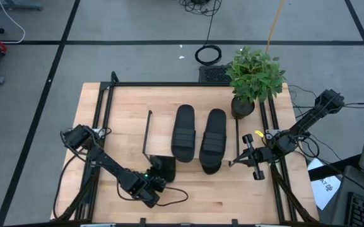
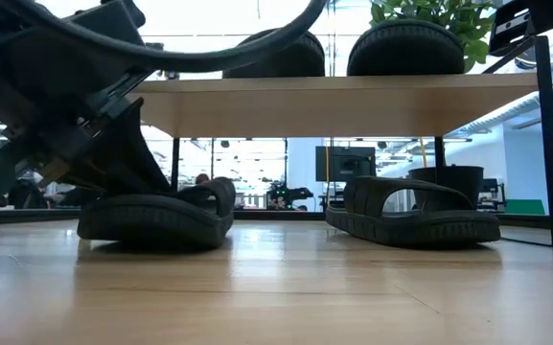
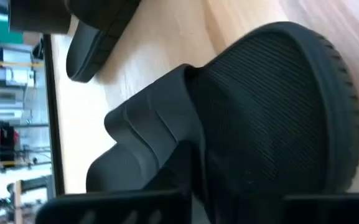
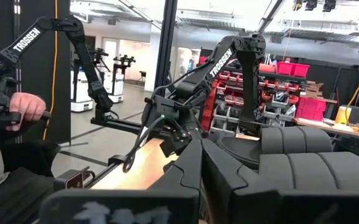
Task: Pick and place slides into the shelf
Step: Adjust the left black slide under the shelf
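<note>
The left end effector is pinched on a matte black ribbed-strap slide, low on the pale wooden surface at the front edge of the low wood-topped wire-legged shelf. The right end effector is raised and empty; a second slide lies free beneath the shelf. Two slides already lie on top. Judged half done: these two still need seating underneath.

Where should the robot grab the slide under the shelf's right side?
Probably the slide by its arched strap, raised off the sole with a gap beneath. Come level from the right end effector side, since the shelf board blocks the top.
</note>
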Available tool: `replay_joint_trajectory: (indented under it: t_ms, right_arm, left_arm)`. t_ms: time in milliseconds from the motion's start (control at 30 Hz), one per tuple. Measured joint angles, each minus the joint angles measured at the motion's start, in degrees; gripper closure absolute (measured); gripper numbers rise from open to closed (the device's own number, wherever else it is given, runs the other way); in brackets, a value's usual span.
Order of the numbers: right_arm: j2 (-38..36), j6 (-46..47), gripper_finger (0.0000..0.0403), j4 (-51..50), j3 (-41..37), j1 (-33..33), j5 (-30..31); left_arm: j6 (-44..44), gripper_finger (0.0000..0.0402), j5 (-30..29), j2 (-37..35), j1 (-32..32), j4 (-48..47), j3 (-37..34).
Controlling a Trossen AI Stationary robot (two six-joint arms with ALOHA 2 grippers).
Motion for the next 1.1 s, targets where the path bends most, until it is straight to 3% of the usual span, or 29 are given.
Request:
replay_joint_trajectory:
  t_ms: [467, 1100]
  right_arm:
    - [0.00, -0.03, 0.0403, 0.00, 0.00, 0.00, -0.02]
    - [-0.01, -0.17, 0.0403, 0.02, 0.00, -0.02, -0.04]
  left_arm:
    - [11.50, 0.0398, -1.89, 0.09, -0.29, 9.81, -0.10]
    - [9.71, 0.0400, -5.16, 0.17, 5.37, 14.83, -0.04]
